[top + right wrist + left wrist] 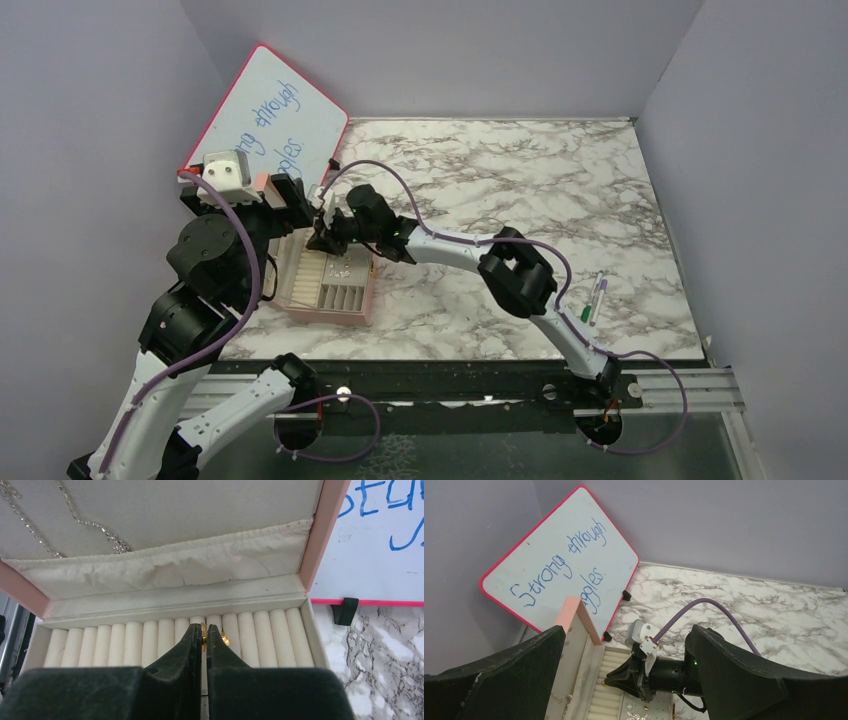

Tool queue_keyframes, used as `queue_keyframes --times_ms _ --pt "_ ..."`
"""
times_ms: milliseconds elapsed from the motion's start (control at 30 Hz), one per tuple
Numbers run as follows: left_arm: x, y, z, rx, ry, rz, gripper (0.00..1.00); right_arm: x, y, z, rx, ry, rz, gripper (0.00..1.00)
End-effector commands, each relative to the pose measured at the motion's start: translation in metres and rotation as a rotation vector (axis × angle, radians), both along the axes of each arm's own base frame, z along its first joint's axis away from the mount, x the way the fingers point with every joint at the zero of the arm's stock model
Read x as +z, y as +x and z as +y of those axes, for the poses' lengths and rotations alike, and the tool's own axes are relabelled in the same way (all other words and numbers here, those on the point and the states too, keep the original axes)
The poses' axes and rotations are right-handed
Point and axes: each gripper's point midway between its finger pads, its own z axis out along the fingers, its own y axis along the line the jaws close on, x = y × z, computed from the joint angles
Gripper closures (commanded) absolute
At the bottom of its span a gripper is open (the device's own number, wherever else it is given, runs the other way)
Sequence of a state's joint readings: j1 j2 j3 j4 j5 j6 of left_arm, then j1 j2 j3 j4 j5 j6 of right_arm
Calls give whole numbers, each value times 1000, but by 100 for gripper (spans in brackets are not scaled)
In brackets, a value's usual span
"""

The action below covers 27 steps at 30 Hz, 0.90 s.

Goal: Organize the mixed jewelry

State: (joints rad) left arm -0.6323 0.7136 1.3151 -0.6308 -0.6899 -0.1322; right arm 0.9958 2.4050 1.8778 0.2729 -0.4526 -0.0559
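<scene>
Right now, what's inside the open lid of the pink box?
Inside the lid, thin silver chains lie against the cream lining, above a gathered fabric pocket. Whatever the pocket holds is covered, and the chains' upper ends run out of the picture.

Matte black on my right fingers (pixel 191 647). Shiny gold jewelry piece (pixel 225 640). Pink box (pixel 322 525), cream lining, cream ring rolls (pixel 150 642), silver chains (pixel 75 515). White marble counter (pixel 560 170), grey-brown veins. White whiteboard (pixel 549 545), red-pink border, blue handwriting. Green-and-white pen (pixel 594 299). Purple cables (pixel 704 600).
</scene>
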Motion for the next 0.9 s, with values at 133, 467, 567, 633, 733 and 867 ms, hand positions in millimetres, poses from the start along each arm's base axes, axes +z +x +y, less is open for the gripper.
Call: queue_keyframes --times_ms 133,467,567,633,733,867 --pt "-3 1 5 33 17 2 3 -9 -3 -1 46 -64 -27 99" --pt "-5 3 4 33 21 9 3 -19 -6 1 61 -76 -5 99" --pt "-5 3 4 33 21 9 3 -25 -1 3 52 -88 -10 99" --pt "-6 3 4 33 22 10 3 -28 0 5 50 -93 -15 98" --pt "-6 3 5 34 23 10 3 -31 3 7 45 -100 -19 98" --pt "-6 2 5 35 26 10 2 -35 4 5 37 -114 -28 98"
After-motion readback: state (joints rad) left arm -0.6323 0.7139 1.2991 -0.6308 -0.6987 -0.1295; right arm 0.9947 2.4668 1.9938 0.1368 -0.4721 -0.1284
